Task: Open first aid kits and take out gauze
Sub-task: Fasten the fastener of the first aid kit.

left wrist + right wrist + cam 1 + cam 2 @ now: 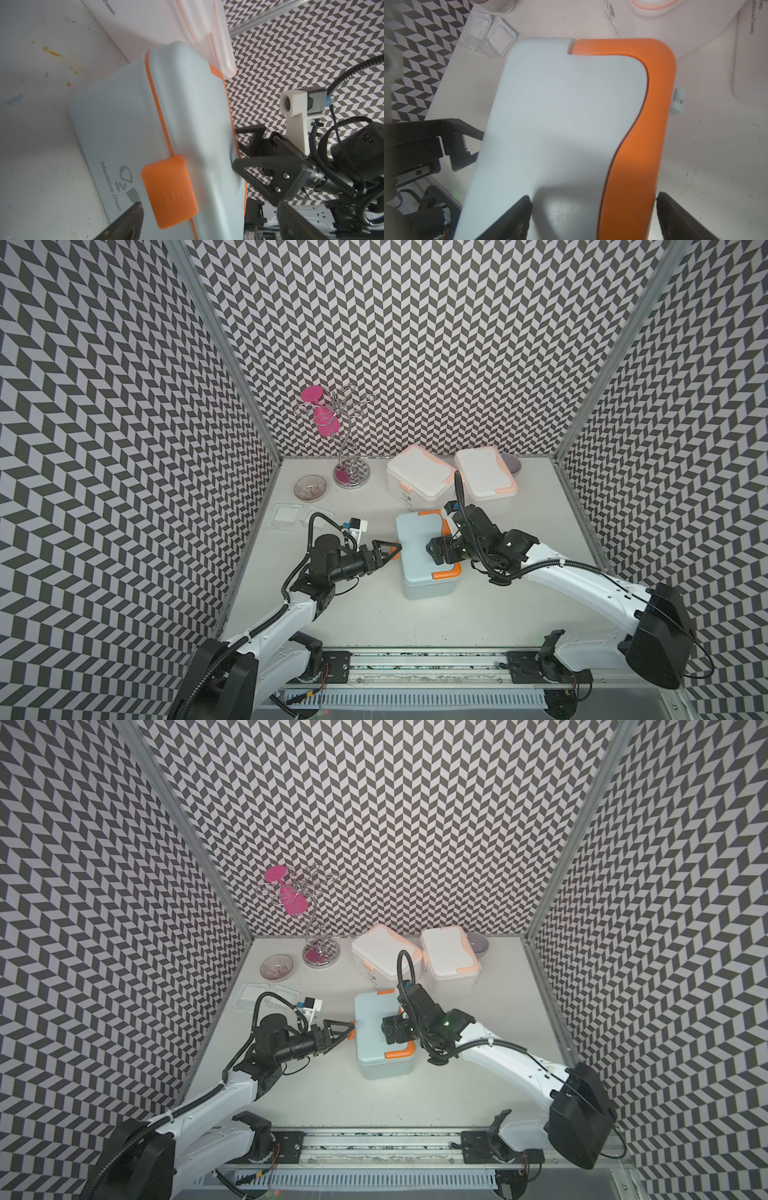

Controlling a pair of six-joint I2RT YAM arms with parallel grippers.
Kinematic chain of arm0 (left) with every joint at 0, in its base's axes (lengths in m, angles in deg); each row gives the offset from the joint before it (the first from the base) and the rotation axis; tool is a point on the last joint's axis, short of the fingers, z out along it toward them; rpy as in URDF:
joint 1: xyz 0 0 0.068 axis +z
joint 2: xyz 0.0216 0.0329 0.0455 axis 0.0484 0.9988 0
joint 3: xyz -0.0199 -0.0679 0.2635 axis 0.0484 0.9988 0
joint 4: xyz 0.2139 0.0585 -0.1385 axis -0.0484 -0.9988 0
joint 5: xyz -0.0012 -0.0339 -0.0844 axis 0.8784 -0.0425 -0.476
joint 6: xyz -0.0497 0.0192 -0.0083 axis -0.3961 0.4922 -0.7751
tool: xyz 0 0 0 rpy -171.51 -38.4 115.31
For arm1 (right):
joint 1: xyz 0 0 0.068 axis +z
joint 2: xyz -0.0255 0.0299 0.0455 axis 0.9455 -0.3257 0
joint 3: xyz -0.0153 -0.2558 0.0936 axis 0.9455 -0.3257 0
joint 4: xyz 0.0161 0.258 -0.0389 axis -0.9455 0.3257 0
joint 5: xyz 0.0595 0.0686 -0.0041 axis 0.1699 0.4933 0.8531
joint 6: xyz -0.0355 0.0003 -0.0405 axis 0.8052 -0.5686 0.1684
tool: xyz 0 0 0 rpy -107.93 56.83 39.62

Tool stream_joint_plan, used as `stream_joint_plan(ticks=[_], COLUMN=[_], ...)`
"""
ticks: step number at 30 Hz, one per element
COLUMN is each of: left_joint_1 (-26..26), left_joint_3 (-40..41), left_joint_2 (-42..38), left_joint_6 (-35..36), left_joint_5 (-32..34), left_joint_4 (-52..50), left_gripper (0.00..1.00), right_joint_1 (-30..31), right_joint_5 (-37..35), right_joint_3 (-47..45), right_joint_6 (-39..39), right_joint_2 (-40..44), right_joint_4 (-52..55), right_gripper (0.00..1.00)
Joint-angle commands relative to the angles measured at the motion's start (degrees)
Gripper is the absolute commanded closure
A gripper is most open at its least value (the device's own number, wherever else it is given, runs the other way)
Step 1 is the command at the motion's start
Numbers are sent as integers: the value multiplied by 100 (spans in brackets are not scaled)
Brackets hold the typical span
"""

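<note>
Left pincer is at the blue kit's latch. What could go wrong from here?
1. The open left pincer sits beside the orange latch of the pale blue plastic kit; pushing it may slide the closed kit rather than unlatch it.
2. The open right pincer is over the lid, likely blocking its swing.

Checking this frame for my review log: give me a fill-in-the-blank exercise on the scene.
The pale blue first aid kit has its lid ___.
___ wrapped gauze pads lie near the ribbed glass bowl.
The glass hanging on the chrome rack is ___.
Missing: closed; two; pink.
</note>
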Motion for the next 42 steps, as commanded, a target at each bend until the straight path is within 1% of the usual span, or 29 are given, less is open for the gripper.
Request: stream_joint_plan(ticks=[1,4,6,9,11,16,22,27,35,42], left_joint_1=[19,-140,-335,-640,-774,-879,-879,-877,-882,-882], left_joint_3=[-431,-762,-1077,-1441,-1559,-1682,-1712,-1665,-1627,-1582], left_joint_2=[-193,-297,-255,-100,14,229,130,267,339,348], left_joint_6=[679,898,1052,1193,1214,1223,1233,1150,1108,1083], left_joint_5=[512,866,1144,1481,1575,1625,1739,1474,1404,1381], left_joint_4=[-1125,-1671,-2030,-2367,-2414,-2414,-2502,-2315,-2233,-2195], left_gripper=[2,7,12,13,13,12,11,10,16,19], right_joint_1=[45,45,38,36,37,29,27,25,27,27], right_joint_5=[-165,-254,-274,-249,-248,-231,-231,-187,-141,-100], right_joint_3=[-115,-89,-90,-85,-85,-102,-106,-102,-137,-129], right_joint_6=[-2,-10,-4,-3,0,11,19,20,25,17], right_joint_2=[58,43,42,30,12,6,8,-6,-6,-1], right_joint_4=[205,241,234,210,193,195,190,160,120,104], right_gripper=[8,8,8,8,8,9,9,10,15,18])
